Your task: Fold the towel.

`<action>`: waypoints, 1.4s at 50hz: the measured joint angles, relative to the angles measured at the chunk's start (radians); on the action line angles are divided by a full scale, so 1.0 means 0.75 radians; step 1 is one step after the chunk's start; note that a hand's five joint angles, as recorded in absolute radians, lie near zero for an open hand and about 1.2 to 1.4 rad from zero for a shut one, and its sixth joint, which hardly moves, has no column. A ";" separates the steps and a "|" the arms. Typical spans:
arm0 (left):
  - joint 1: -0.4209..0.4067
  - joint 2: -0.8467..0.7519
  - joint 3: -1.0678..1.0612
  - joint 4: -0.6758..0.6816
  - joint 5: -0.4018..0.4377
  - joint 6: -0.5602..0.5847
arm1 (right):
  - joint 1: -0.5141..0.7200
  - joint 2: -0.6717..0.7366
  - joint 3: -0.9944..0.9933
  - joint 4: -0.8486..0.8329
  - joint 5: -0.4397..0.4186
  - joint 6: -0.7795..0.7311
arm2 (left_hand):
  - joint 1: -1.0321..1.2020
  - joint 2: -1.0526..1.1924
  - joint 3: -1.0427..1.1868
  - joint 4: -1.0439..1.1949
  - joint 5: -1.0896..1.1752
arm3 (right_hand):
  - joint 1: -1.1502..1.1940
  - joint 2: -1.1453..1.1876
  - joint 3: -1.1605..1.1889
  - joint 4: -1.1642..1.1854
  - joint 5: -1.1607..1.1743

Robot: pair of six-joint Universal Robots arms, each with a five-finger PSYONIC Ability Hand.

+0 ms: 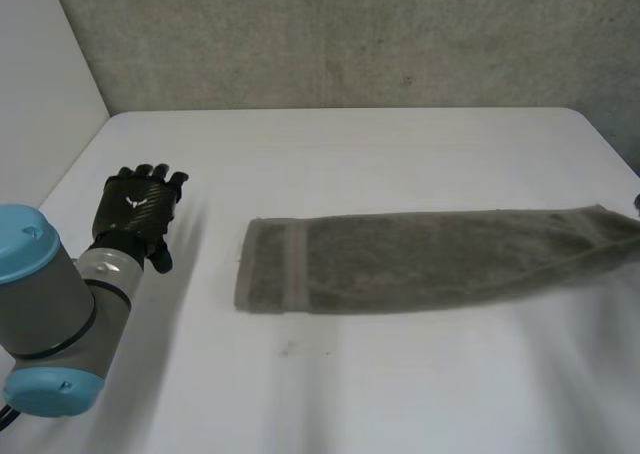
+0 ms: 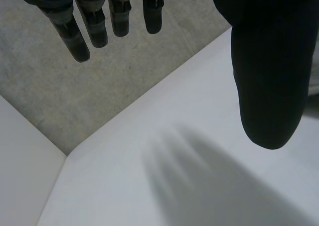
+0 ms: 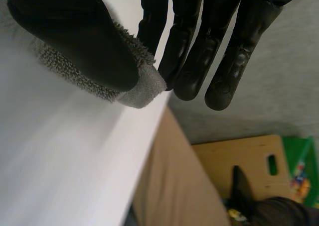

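Your left hand, lower left, hung open-fingered; right hand pinched the towel corner; folding looked unfinished.

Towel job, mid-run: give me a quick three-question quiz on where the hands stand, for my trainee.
1. True or false: the left hand is gripping the towel.
2. The right hand holds the towel by: A) its middle; B) an end, at the edge of the table; C) not at all.
3. Fill in: the left hand's fingers are ____, holding nothing.

Key: 1 false, it is beside the towel, apart from it. 2 B, pinched between thumb and fingers. 3 open.
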 measured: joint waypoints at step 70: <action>-0.322 0.007 0.269 -0.059 -0.040 -0.154 | 0.491 -0.164 0.439 -0.118 -0.327 0.896 | 0.000 0.000 0.000 0.000 0.000 | -0.481 -0.689 -0.701 -0.717 -0.684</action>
